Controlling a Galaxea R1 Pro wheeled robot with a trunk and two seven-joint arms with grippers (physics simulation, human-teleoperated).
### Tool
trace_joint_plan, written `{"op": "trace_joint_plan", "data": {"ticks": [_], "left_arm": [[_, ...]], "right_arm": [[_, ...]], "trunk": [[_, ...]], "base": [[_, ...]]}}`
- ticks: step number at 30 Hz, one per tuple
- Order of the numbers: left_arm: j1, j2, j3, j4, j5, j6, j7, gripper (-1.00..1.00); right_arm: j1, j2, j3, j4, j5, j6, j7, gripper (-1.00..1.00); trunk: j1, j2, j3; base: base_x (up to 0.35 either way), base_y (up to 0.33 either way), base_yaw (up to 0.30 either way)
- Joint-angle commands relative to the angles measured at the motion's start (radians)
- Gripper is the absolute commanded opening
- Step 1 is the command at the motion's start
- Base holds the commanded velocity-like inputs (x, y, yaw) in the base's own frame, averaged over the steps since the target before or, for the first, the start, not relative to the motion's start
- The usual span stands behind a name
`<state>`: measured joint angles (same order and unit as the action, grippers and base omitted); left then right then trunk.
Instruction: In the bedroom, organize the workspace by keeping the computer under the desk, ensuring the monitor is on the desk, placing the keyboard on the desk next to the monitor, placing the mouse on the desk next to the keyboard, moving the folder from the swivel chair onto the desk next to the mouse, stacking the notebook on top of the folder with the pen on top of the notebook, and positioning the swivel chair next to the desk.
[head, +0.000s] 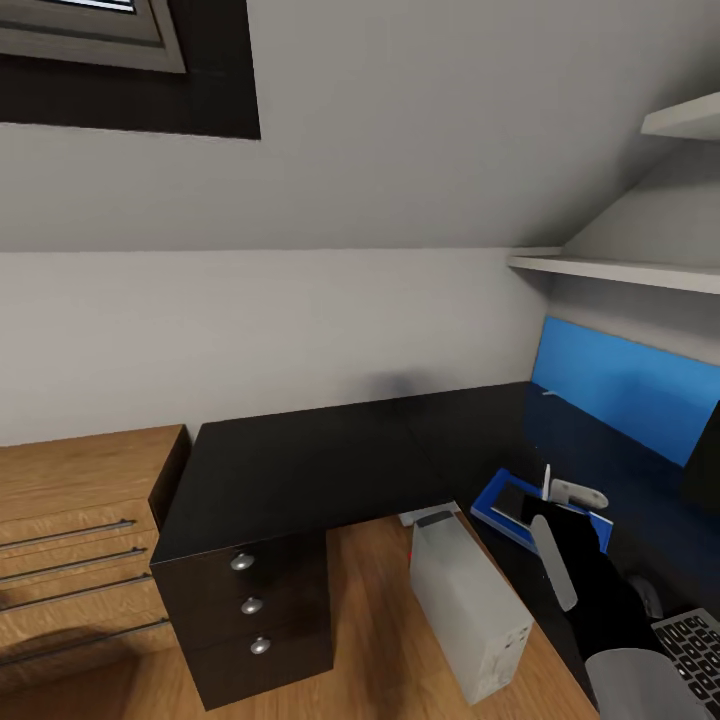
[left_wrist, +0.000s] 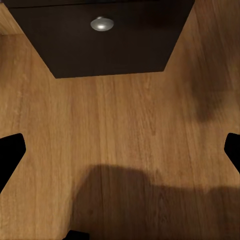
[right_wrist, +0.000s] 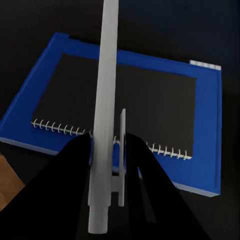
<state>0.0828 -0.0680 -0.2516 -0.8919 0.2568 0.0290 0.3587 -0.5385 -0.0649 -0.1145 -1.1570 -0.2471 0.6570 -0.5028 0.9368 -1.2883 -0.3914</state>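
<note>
done: notebook (right_wrist: 125, 105) on folder (right_wrist: 45, 90), computer (head: 468, 600) under desk (head: 300, 460) | left: pen (right_wrist: 104, 110) clamped in right gripper (right_wrist: 107, 150) above stack | left gripper (left_wrist: 120, 150): wide

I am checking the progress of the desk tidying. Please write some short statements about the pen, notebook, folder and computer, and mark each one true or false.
1. The right gripper holds the pen between its fingers. True.
2. The notebook lies on the folder. True.
3. The pen already rests on the notebook. False: it is in the fingers, above the notebook.
4. The folder is on the floor. False: it lies on the desk.
5. The computer stands on the floor beside the desk. True.
6. The left gripper holds the mouse. False: its fingers are apart, with only floor between them.
</note>
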Motion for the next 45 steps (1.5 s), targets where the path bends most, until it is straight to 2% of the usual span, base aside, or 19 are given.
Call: {"op": "trace_joint_plan", "data": {"ticks": [1, 10, 15, 16, 19, 20, 27, 40, 45], "left_arm": [[0.0, 0.001, -0.003, -0.002, 0.007, 0.003, 0.006, 1.0], [0.0, 0.001, -0.003, -0.002, 0.007, 0.003, 0.006, 1.0], [0.0, 0.001, -0.003, -0.002, 0.007, 0.003, 0.006, 1.0], [0.0, 0.001, -0.003, -0.002, 0.007, 0.003, 0.006, 1.0], [0.0, 0.001, -0.004, -0.002, 0.007, 0.003, 0.006, 1.0], [0.0, 0.001, -0.005, -0.002, 0.007, 0.003, 0.006, 1.0], [0.0, 0.001, -0.005, -0.002, 0.006, 0.003, 0.006, 1.0], [0.0, 0.001, -0.005, -0.002, 0.006, 0.003, 0.006, 1.0], [0.0, 0.001, -0.005, -0.002, 0.006, 0.003, 0.006, 1.0]], "right_arm": [[-0.001, -0.003, 0.001, 0.001, -0.012, 0.002, -0.008, -1.0], [-0.015, -0.027, 0.0, 0.046, -0.013, 0.001, -0.008, -1.0], [-0.051, -0.04, -0.001, 0.132, -0.013, -0.01, -0.007, -1.0], [-0.075, -0.043, -0.001, 0.182, -0.011, -0.027, -0.005, -1.0], [-0.089, -0.046, -0.001, 0.219, -0.011, -0.038, -0.003, -1.0], [-0.12, -0.062, -0.001, 0.289, -0.012, -0.067, 0.001, -1.0], [-0.192, -0.086, -0.001, 0.435, -0.011, -0.131, 0.038, -1.0], [-0.21, -0.094, -0.001, 0.47, -0.009, -0.141, 0.048, -1.0], [-0.215, -0.107, -0.001, 0.509, -0.009, -0.145, 0.049, -1.0]], "trunk": [[0.0, -0.001, -0.001], [0.0, -0.001, -0.001], [0.0, -0.001, -0.001], [0.0, -0.001, -0.001], [0.0, -0.001, -0.001], [0.0, -0.001, -0.001], [0.0, -0.001, -0.001], [0.0, -0.001, -0.001], [0.0, -0.001, -0.001]], "base": [[0.0, 0.0, 0.0], [0.067, 0.0, 0.0], [0.228, 0.0, 0.0], [0.055, 0.0, 0.0], [0.042, 0.0, 0.0], [0.239, 0.0, 0.0], [0.158, 0.0, 0.0], [0.012, 0.0, 0.0], [0.0, 0.0, 0.0]]}}
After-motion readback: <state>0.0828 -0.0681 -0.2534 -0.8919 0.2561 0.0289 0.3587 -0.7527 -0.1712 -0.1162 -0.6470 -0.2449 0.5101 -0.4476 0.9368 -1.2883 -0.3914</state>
